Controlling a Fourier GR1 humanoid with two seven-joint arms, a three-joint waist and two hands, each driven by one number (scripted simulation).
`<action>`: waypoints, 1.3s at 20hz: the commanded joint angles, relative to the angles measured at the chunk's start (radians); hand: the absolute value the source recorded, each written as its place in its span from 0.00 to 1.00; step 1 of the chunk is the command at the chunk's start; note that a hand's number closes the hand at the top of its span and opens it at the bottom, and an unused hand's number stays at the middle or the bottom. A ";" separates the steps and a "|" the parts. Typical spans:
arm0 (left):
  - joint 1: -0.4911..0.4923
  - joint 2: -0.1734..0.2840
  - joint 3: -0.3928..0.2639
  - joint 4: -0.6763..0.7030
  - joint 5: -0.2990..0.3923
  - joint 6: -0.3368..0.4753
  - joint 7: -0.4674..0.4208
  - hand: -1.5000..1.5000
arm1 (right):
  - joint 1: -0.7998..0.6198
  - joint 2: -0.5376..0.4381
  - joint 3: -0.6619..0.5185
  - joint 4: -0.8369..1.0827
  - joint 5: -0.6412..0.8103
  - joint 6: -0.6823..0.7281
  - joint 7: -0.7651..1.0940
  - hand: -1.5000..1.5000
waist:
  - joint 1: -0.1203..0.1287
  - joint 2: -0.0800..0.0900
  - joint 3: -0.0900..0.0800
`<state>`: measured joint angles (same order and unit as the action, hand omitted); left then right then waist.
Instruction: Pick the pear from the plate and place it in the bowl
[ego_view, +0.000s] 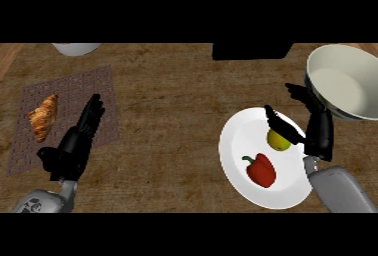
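Your right robot hand (314, 127) is spread open right over the plate (244, 185), thumb just touching the yellow pear (278, 140) lying on its upper part, nothing grasped yet, and the bowl (347, 82) waits just beyond.

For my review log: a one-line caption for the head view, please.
Right hand open around the pear on the plate, beside the bowl.

One plate (244, 185) is seen; one big bowl (347, 82); one pear (278, 140); one red pepper (260, 170); one croissant (43, 118); one mat (70, 90); two hands are counted, left (74, 145) and right (316, 127).
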<state>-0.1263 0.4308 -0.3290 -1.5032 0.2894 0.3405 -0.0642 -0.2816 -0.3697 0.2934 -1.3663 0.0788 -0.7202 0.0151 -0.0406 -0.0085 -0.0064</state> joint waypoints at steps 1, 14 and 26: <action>-0.032 -0.025 0.010 -0.035 0.038 -0.002 0.064 0.50 | 0.107 0.138 0.047 -0.084 0.145 -0.281 -0.116 0.00 | 0.007 -0.002 0.007; -0.035 -0.067 0.001 -0.018 -0.017 0.031 0.072 0.50 | 0.253 0.136 0.012 -0.347 0.829 -0.127 0.506 0.00 | 0.002 -0.005 -0.001; -0.042 -0.125 -0.022 0.005 -0.064 0.012 0.054 0.50 | 0.095 0.240 -0.048 -0.525 0.942 0.455 1.039 0.00 | 0.036 0.007 0.005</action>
<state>-0.1725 0.3335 -0.3372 -1.5172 0.2534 0.3527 0.0093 -0.1705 -0.1474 0.2570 -1.8720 1.0156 -0.3937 0.9378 -0.0091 -0.0043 -0.0028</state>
